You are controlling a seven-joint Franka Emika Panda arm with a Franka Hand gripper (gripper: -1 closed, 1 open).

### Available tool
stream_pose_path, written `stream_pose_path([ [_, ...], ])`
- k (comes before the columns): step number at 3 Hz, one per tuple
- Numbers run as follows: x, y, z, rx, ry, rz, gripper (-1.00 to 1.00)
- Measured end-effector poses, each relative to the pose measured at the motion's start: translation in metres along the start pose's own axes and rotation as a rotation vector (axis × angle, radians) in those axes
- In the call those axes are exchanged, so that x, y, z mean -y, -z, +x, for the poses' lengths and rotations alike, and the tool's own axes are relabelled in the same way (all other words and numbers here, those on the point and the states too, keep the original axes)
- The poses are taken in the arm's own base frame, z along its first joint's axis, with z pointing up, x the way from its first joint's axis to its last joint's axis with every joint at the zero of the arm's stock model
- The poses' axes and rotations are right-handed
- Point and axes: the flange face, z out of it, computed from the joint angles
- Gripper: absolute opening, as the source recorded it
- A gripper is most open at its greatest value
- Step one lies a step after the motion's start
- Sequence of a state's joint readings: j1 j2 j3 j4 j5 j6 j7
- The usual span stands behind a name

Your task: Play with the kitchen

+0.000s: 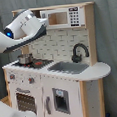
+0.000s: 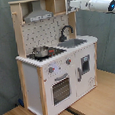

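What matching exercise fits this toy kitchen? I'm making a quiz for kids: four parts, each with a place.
Parts:
1. pot
2. faucet
3. microwave
4. oven door

Places:
A. top shelf
B. on the hob
C. front, below the knobs
D. behind the sink

Pairs: 1-B, 2-D, 3-A, 4-C
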State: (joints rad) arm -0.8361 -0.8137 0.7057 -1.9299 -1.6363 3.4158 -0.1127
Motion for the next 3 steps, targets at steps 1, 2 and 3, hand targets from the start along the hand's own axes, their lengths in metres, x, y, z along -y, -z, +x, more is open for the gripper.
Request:
stream_pose_path([
  [1,-0.011,0.005,-0.020,0.129,0.009,-0.015,1.00],
  [2,-0.027,0.008,-0.011,0.212,0.003,-0.042,1.00],
  [3,-0.044,0.012,0.008,0.280,-0.015,-0.079,1.00],
])
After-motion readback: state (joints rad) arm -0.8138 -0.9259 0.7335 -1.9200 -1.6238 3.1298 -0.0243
